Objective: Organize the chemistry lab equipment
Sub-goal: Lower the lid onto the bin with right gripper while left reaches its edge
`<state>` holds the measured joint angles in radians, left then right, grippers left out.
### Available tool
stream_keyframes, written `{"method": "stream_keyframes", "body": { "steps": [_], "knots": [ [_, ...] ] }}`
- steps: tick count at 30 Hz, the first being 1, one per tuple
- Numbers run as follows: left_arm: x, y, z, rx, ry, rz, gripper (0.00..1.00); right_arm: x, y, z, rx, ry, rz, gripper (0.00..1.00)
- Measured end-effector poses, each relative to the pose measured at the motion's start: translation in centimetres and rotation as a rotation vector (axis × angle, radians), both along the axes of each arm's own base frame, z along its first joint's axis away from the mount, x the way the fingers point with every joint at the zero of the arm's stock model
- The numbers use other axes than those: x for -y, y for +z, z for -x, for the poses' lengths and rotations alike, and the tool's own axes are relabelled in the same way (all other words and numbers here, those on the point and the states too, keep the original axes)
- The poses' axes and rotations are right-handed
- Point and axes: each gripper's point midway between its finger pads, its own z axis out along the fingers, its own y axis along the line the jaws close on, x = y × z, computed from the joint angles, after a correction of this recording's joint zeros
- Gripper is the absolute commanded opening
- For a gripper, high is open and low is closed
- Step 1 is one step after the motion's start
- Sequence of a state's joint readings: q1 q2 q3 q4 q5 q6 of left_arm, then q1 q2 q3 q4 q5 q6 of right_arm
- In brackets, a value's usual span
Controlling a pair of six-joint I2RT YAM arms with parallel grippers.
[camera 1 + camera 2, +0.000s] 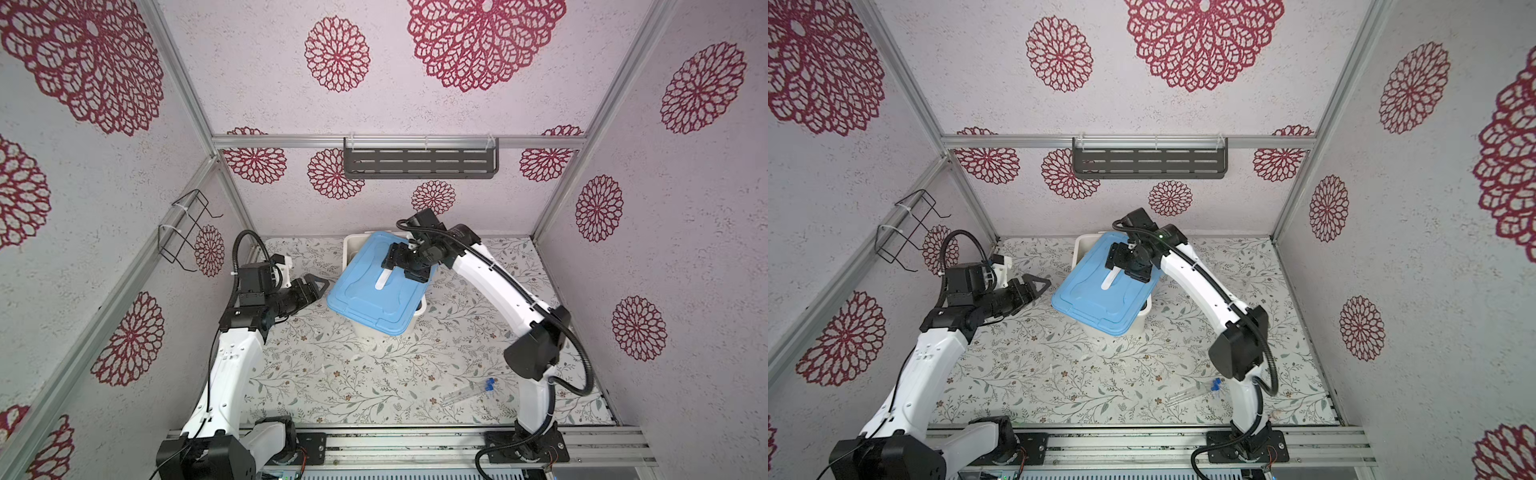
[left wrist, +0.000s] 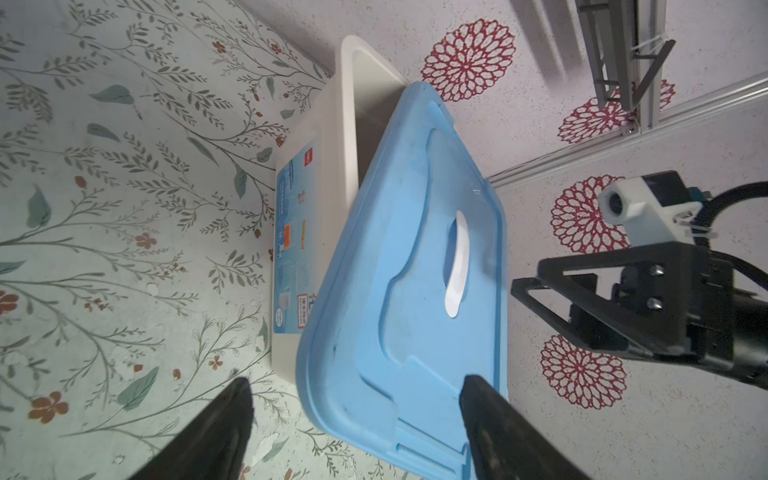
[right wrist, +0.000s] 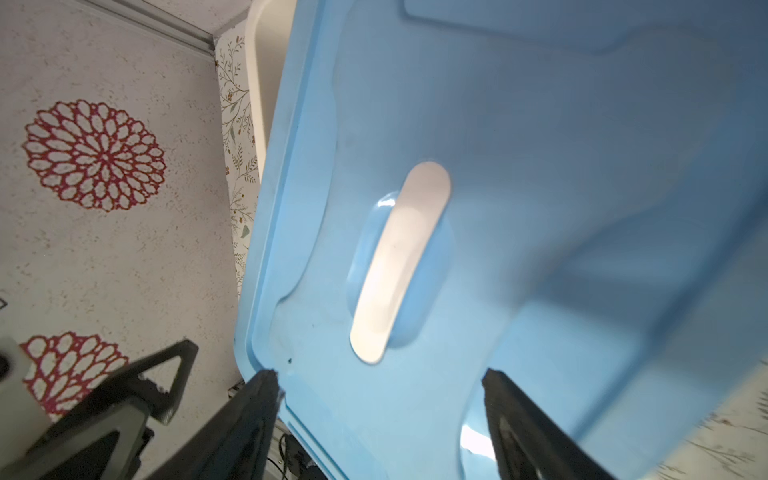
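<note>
Floral tabletop (image 1: 353, 386): all views; tubes (image 1: 467, 392): top views only

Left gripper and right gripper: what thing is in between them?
The blue lid, lying askew on the white bin. Both top views show it: the left gripper sits beside its edge, and the right gripper is above it.

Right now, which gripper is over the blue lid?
The right gripper: it hangs open above the far end of the blue lid, by its white handle. The left gripper, also open, sits beside the lid's left edge, not over it.
</note>
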<state>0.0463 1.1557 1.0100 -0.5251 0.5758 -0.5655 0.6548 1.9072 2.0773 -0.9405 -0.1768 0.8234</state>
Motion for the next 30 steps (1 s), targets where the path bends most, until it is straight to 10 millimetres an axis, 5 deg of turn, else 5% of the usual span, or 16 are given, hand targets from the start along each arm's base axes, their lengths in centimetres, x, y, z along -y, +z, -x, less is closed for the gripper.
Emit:
{"method": "stream_keyframes", "body": {
  "steps": [6, 12, 17, 22, 24, 30],
  "knots": [
    [1.8, -0.2, -0.4, 0.02, -0.063, -0.122, 0.81, 7.2, 1.9, 1.5, 0.185, -0.074, -0.065, 0.7],
    [2.5, -1.5, -0.9, -0.013, -0.084, -0.196, 0.79, 12.5, -1.6, -0.5, 0.202, -0.198, -0.13, 0.54],
    [2.4, -2.2, -0.9, -0.029, -0.077, -0.236, 0.78, 10.7, -5.3, -1.3, 0.145, -0.155, -0.19, 0.53],
    [2.4, -2.3, -0.9, -0.029, -0.072, -0.246, 0.77, 8.9, -5.8, -2.3, 0.149, -0.111, -0.243, 0.53],
    [2.5, -2.3, -0.9, -0.029, -0.074, -0.248, 0.76, 8.5, -6.0, -2.9, 0.158, -0.102, -0.253, 0.44],
    [3.2, -3.1, -0.5, -0.046, -0.087, -0.247, 0.73, 7.2, -6.9, -4.9, 0.152, -0.089, -0.275, 0.38]
  ]
}}
